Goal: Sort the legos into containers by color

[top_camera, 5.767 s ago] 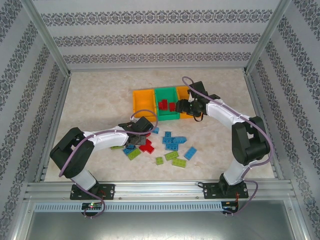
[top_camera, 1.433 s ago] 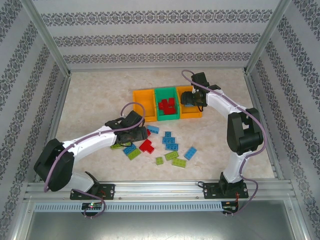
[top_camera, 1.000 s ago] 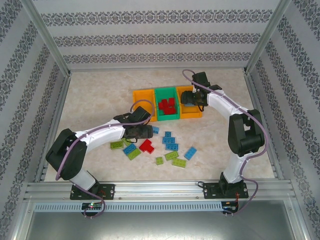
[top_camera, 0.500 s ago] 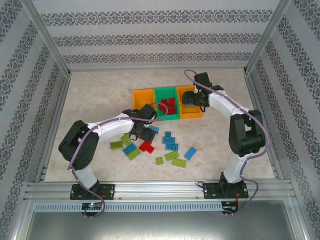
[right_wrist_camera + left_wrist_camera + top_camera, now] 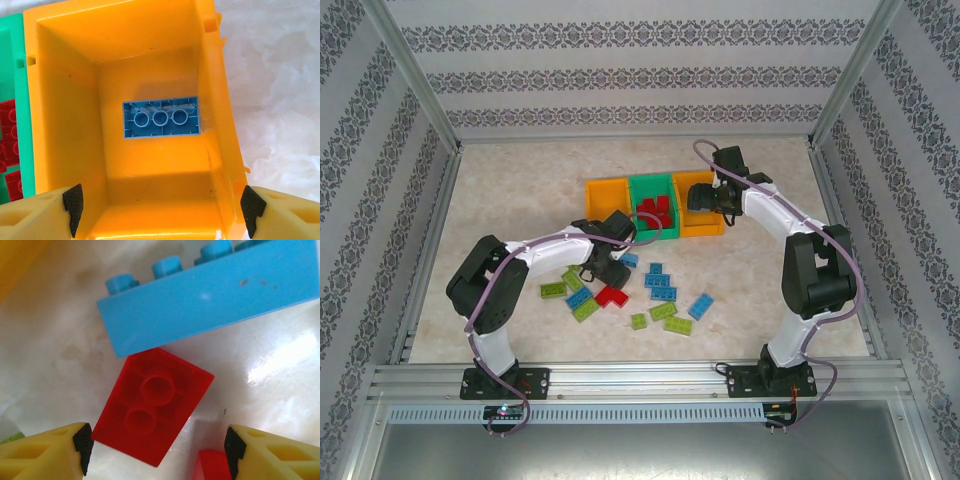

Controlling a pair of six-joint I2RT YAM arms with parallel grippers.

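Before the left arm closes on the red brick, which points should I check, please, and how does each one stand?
1. Left gripper open: ok, the jaws stand wide on either side of the red brick.
2. Brick square to the jaws: not ok, it lies turned at an angle, underside up.
3. Brick free of the loose blue brick: cannot tell, their edges meet in the left wrist view.
4. Right gripper empty: ok, open above the right orange bin.
5. Binned blue brick delivered: ok, it lies on that bin's floor.
6. Green bin takes red: ok, red bricks lie inside.
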